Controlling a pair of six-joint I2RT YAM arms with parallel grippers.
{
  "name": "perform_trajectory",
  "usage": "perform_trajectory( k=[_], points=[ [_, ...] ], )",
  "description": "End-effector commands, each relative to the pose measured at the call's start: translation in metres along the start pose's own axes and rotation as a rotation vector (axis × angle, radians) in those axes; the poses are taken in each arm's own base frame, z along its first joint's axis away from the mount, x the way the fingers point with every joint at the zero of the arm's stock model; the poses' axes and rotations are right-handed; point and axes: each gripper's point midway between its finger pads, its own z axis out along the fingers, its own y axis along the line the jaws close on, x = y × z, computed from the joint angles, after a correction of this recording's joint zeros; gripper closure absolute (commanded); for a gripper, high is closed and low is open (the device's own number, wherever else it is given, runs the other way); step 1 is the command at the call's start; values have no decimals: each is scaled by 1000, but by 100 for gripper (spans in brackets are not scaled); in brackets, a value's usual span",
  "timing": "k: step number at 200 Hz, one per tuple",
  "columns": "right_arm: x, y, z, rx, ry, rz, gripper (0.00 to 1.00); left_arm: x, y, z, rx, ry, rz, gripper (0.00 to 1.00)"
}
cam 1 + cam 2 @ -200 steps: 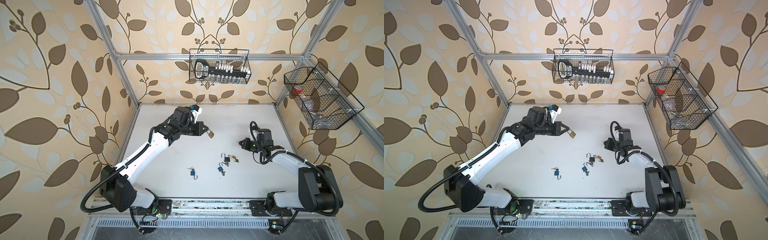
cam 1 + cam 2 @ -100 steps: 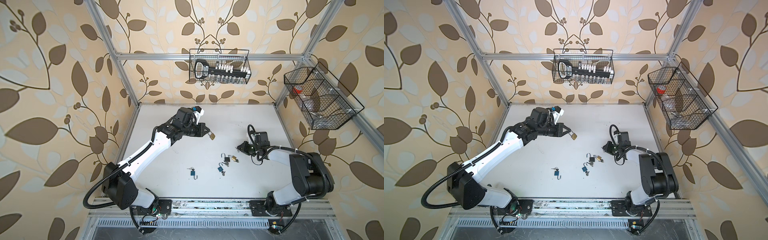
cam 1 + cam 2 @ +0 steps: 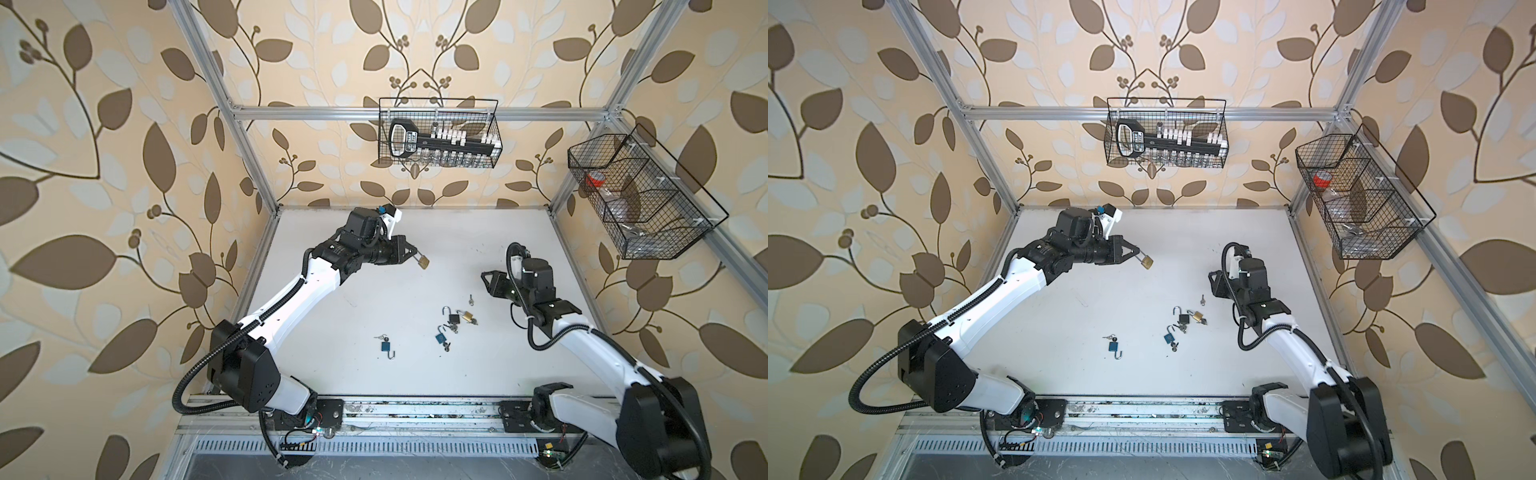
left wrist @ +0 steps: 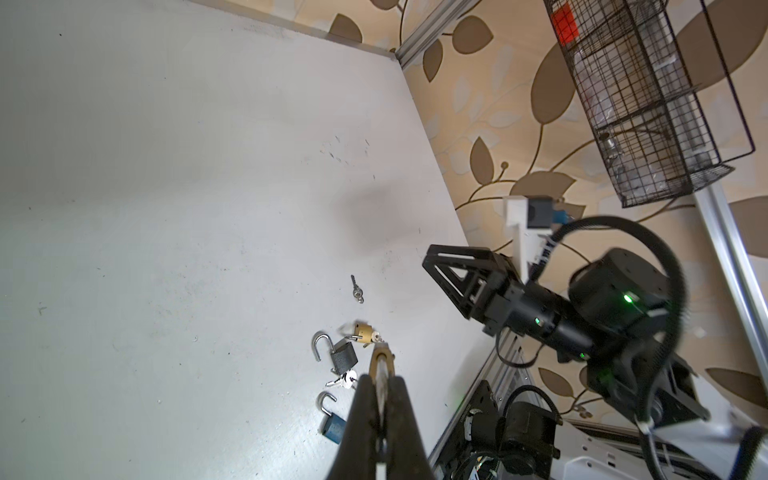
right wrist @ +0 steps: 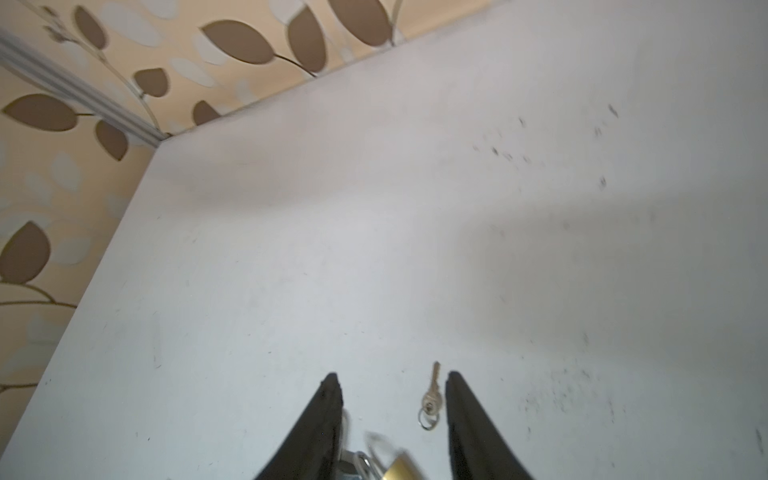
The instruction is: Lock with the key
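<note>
Above the back-left part of the table [image 3: 461, 232], the left gripper [image 3: 417, 258] was clenched on the shackle of a brass padlock [image 3: 424, 262], whose body hung clear of the surface in both top views. The left wrist view showed that grasp from behind: the two dark fingers [image 4: 365, 415] pressed together with the brass padlock [image 4: 380, 360] poking out past their tips. That detail was too small to read from above.

Toward the right edge, about midway from front to back, the loose key [image 3: 471, 298] lay flat on the table, just beside the right gripper [image 3: 485, 279]. Only the right wrist view showed that gripper's jaws plainly. They stood apart and released, and the key [image 5: 432, 395] on its small ring lay between them, close to one finger, ungripped.

Nearer the front edge lay a cluster: a grey padlock [image 3: 453, 318] with its shackle raised, a second brass lock [image 3: 468, 316] touching it, and a blue padlock [image 3: 440, 339] with keys. Another blue lock [image 3: 386, 345] lay apart, toward the left. The right wrist view caught only a blurred edge of this cluster.
</note>
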Motion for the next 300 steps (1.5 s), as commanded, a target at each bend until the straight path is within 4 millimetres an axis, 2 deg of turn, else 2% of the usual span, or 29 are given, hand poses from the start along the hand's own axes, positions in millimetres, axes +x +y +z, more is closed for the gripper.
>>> perform_trajectory(
  k=[1,14,29,43,63,94,143,198,258,300],
  points=[
    [-19,50,-18,-109,-59,-239,49,-11,-27,3,144,6,10,100],
    [-24,89,-32,-227,-99,-339,41,-9,-28,7,168,28,0,100],
    [-25,125,-47,-326,-130,-427,36,-8,-27,11,177,35,-13,100],
    [-27,145,-53,-363,-138,-471,32,-4,-31,14,193,52,-16,100],
    [-25,157,-47,-364,-85,-515,31,3,-37,18,202,72,7,100],
    [-19,151,-29,-258,-3,-559,32,8,-41,24,185,90,8,100],
    [-8,151,-15,-248,80,-591,38,15,-50,29,191,122,26,100],
    [-5,149,-13,-241,97,-605,52,19,-57,30,204,138,41,100],
    [-7,153,-11,-254,88,-611,59,25,-58,31,213,163,42,100],
    [-2,156,-10,-276,102,-614,75,30,-59,30,228,176,40,100]
  ],
)
